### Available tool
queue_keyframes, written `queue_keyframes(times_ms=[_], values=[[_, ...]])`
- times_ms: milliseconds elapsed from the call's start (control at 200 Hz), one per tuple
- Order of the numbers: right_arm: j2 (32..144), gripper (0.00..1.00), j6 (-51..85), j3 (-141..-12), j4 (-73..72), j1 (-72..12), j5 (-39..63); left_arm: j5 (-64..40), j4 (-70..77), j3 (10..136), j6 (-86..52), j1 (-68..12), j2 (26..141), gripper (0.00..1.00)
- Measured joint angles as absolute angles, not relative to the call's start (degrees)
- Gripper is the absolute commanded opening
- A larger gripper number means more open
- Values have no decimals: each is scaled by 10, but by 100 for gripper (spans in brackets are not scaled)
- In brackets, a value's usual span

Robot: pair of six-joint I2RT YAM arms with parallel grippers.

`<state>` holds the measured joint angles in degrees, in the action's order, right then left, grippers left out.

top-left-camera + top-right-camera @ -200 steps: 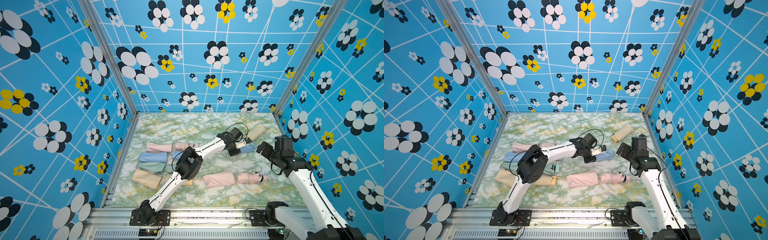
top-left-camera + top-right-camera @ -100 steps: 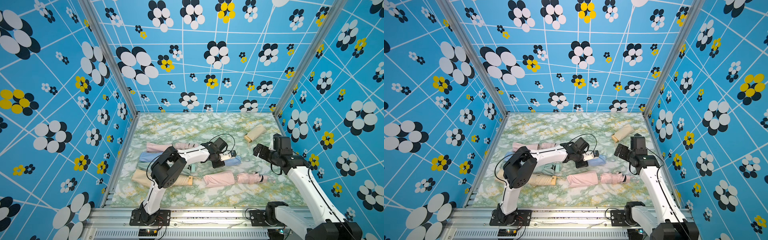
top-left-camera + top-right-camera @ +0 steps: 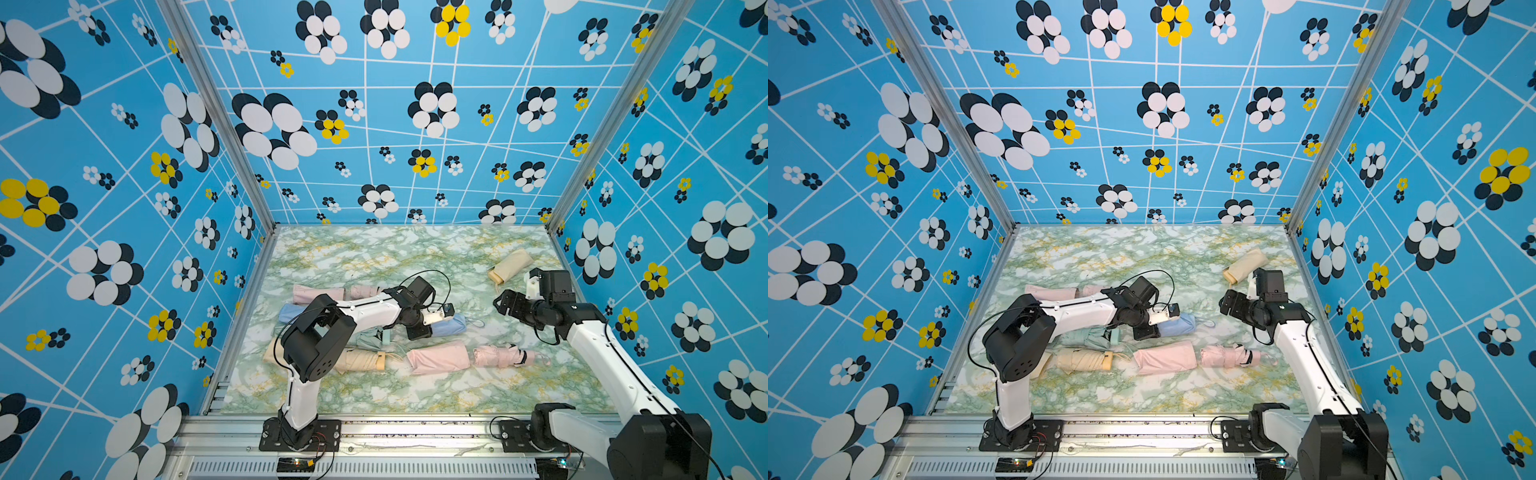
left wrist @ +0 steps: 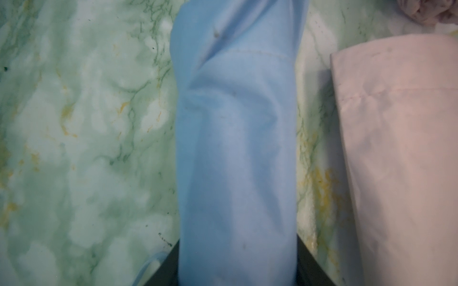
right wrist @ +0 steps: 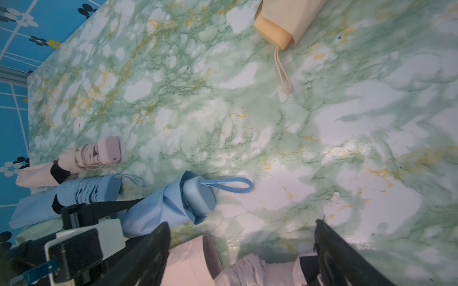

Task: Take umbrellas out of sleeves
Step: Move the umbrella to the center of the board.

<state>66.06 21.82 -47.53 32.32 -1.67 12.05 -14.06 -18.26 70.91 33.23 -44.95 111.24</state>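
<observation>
A blue sleeve (image 3: 451,325) (image 3: 1179,325) lies mid-table with a blue umbrella inside. The umbrella's handle (image 5: 198,195) and wrist cord (image 5: 225,184) stick out of the sleeve mouth. My left gripper (image 3: 434,322) (image 3: 1156,322) is shut across the sleeve's closed half; in the left wrist view the blue sleeve (image 4: 235,148) fills the space between the jaws. My right gripper (image 3: 500,303) (image 3: 1227,303) (image 5: 241,225) hangs open to the right of the handle, apart from it and holding nothing. A beige umbrella in its sleeve (image 3: 510,266) (image 5: 285,22) lies at the back right.
An empty pink sleeve (image 3: 438,357) and a bare pink umbrella (image 3: 500,356) lie in front of the blue one. Left of them are a beige umbrella (image 3: 361,360), a mint umbrella (image 3: 374,336), and further pink (image 3: 318,293) and blue (image 3: 295,311) sleeves. Blue walls enclose the table.
My left gripper has pulled the sleeved blue umbrella leftward and toward the front, away from the beige one. My right gripper has followed leftward toward the handle.
</observation>
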Motion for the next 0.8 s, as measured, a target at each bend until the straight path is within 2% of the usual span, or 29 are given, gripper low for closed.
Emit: queue_keyframes(times_ms=[50, 160, 210, 305, 495, 630, 800], values=[[670, 88, 218, -474, 323, -17, 124, -141, -182, 709, 334, -449, 1112, 54], [685, 86, 218, -473, 319, -18, 126, -142, -180, 709, 340, -449, 1112, 67], [693, 85, 218, -473, 312, -20, 126, -142, -179, 709, 339, -449, 1112, 81], [714, 82, 218, -473, 305, -28, 126, -145, -175, 709, 336, -448, 1105, 100], [759, 76, 215, -474, 305, -63, 107, -160, -169, 716, 334, -447, 1086, 99], [776, 67, 213, -474, 305, -92, 94, -174, -162, 724, 325, -447, 1086, 99], [802, 63, 213, -474, 303, -103, 84, -179, -163, 741, 322, -451, 1091, 99]])
